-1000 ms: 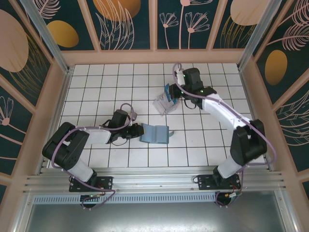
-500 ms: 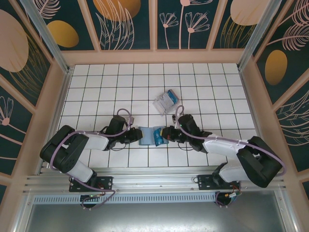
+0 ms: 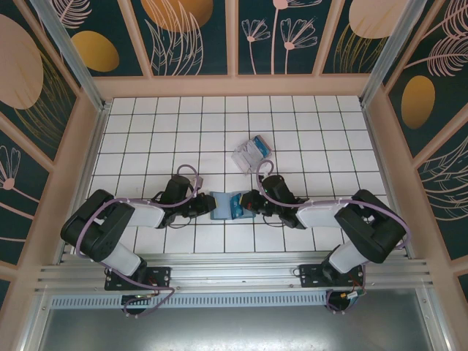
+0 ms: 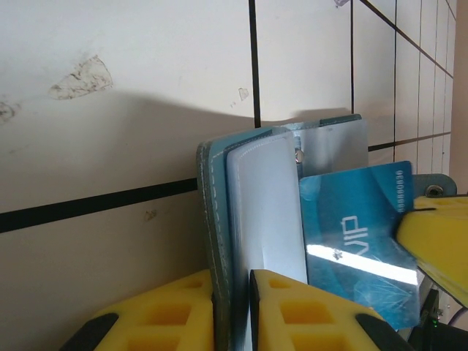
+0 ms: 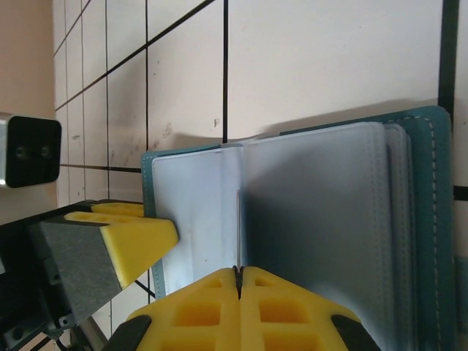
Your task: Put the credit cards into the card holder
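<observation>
Insertion is in hand: left gripper [image 4: 232, 289] pinches the open card holder [image 4: 262, 205] on the tiles [image 3: 183, 124], right gripper [image 5: 238, 276] clamps a blue credit card [image 4: 355, 219] over its pocket, needing a straight inward push.

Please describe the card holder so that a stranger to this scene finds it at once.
On the white tiled table, look near the front, where both arms' jaws meet. The card holder lies there: teal, opened like a book, unlike the clear plastic box farther back.
</observation>
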`<state>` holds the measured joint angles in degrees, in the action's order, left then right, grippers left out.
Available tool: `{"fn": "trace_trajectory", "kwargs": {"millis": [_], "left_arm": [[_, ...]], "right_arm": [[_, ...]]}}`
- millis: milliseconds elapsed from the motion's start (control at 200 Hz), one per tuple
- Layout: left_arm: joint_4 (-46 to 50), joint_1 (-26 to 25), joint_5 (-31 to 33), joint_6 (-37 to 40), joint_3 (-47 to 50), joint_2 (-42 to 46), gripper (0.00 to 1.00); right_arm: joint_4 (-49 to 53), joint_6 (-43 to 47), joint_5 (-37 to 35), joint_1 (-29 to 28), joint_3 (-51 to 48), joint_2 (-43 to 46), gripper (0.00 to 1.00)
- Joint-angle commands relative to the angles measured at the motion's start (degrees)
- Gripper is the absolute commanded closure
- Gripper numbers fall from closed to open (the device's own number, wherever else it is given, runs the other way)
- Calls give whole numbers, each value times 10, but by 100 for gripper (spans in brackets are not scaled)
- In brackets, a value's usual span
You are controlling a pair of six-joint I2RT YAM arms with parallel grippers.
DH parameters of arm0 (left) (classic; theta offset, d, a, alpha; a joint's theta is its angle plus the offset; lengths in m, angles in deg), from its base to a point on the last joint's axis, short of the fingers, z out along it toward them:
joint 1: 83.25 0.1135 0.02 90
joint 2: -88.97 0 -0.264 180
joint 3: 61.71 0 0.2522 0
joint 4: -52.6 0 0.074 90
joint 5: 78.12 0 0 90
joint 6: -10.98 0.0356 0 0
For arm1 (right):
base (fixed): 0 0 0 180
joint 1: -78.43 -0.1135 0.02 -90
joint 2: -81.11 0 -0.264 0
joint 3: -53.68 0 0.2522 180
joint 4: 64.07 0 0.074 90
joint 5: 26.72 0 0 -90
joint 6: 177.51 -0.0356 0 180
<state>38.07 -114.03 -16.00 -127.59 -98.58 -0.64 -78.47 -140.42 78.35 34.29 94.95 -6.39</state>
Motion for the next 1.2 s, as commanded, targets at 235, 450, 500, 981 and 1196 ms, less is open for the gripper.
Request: {"fn": "trace_trajectory", "kwargs": {"millis": [235, 450, 500, 981, 1196], "left_arm": [[-9, -7, -1, -5, 10, -5, 80], [-13, -7, -4, -8, 7, -10, 80], [-14, -8, -3, -8, 6, -9, 80], [11, -12, 6, -3, -4, -9, 75], [129, -12, 82, 28, -16, 42, 62]], "right_arm": [[-56, 1, 9, 3, 28, -59, 100], [-61, 12, 9, 0, 37, -79, 100], [-51, 15, 6, -5, 43, -81, 100], [43, 21, -55, -63, 92, -116, 100], [64, 27, -73, -61, 83, -109, 100]]}}
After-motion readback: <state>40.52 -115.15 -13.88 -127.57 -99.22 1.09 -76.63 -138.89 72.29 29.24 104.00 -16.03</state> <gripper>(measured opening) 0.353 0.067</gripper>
